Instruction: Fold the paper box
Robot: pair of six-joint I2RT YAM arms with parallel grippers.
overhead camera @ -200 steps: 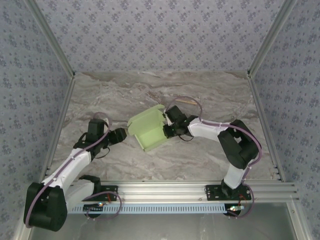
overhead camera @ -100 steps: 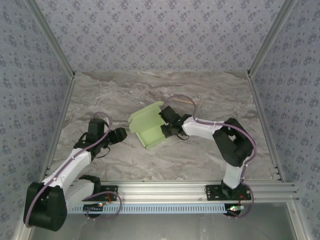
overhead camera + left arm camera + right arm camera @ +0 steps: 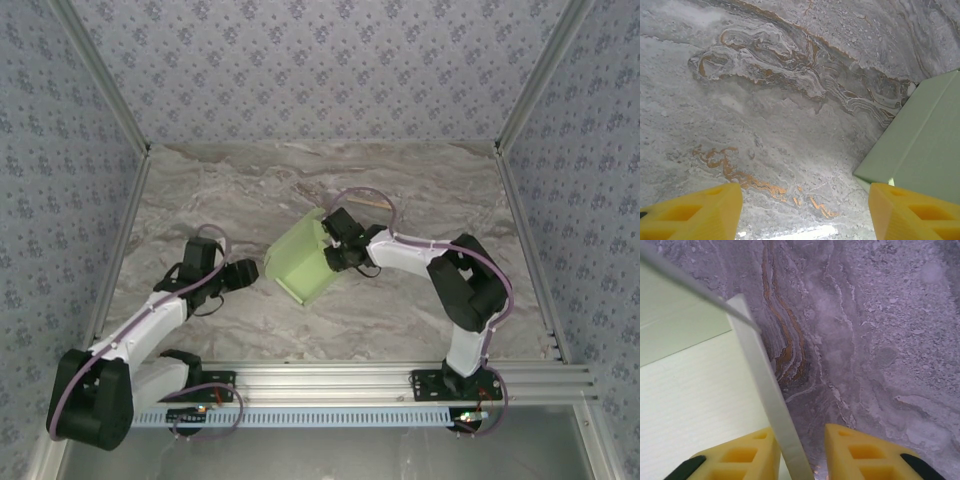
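Between the yellow fingers of my right claw (image 3: 801, 440) stands one thin upright wall of the paper box (image 3: 690, 390). A sliver of table (image 3: 880, 340) shows on the outer side, so the jaws are narrowly apart, not pinching the card. My left claw (image 3: 802, 200) hangs wide open and empty, one finger just beside a corner of the box. The box sits mid-table, partly formed, between both arms. I judge I'm setting this wall along its crease. I'd keep the fingers square to the card, go slowly, and bring the left claw in to brace the far side against skidding.
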